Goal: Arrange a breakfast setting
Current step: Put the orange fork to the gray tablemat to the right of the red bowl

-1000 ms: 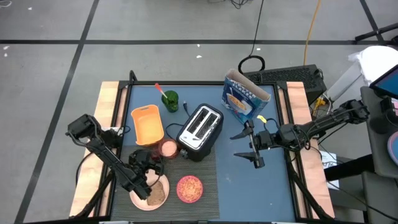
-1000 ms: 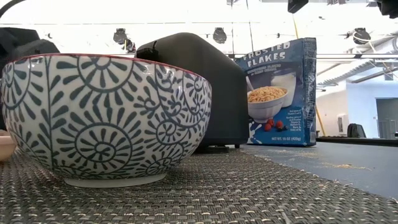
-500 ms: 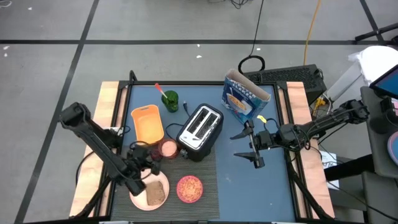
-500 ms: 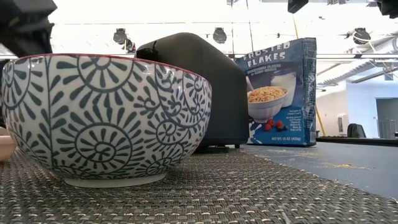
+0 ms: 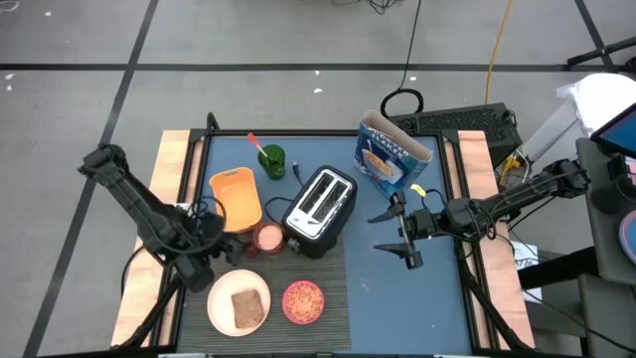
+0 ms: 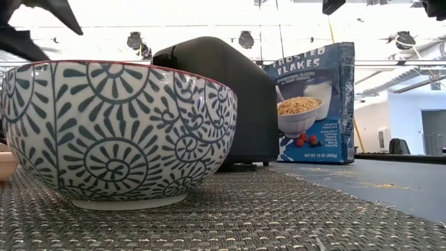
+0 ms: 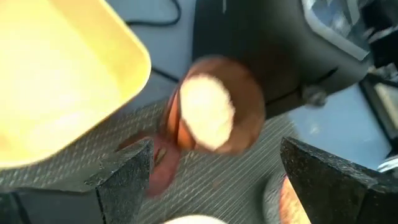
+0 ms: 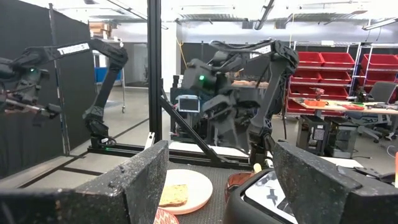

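Observation:
The cream plate (image 5: 221, 306) lies near the table's near edge on a grey mat, with the brown toast slice (image 5: 248, 306) flat on it. The cereal bowl (image 5: 303, 301) stands right of it; in the low view it is blue-patterned with a red rim (image 6: 118, 132). The red-handled spoon (image 5: 256, 145) stands in a green cup (image 5: 272, 159) at the far side. My left gripper (image 5: 204, 257) is open and empty, above the mat just left of and beyond the plate; the left wrist view (image 7: 211, 180) shows its fingers apart. My right gripper (image 5: 402, 239) is open and empty at the right.
An orange square container (image 5: 237, 197), a small pink cup (image 5: 269, 237) and the silver-black toaster (image 5: 321, 207) stand mid-table. A blue cereal box (image 5: 390, 157) stands at the far right. Bare blue table lies between the toaster and my right gripper.
My left gripper has gone up. The toast, partly covered by the gripper before, now lies in full view on the plate.

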`<action>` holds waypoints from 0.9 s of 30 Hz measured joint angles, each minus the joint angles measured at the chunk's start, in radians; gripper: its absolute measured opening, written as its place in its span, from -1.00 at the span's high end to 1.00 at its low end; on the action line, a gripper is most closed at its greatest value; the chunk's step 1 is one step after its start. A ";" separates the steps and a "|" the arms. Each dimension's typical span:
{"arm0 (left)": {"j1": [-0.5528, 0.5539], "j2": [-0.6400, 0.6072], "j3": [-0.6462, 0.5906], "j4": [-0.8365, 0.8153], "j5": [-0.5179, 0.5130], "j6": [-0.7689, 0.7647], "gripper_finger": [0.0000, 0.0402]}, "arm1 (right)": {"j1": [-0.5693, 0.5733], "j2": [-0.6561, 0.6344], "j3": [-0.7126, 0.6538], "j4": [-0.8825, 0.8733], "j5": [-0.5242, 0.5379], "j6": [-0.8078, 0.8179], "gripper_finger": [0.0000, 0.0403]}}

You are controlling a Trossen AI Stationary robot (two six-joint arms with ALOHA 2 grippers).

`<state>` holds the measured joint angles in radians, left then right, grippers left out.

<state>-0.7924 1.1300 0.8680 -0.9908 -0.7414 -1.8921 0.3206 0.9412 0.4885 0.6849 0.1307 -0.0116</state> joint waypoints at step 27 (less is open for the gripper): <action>0.696 -0.090 0.000 0.107 -0.120 0.614 -0.76 | 0.000 0.000 0.000 0.000 0.004 0.034 -0.38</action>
<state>-0.0961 1.0397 0.8684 -0.8837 -0.8609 -1.2780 0.3202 0.9411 0.4885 0.6849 0.1345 0.0227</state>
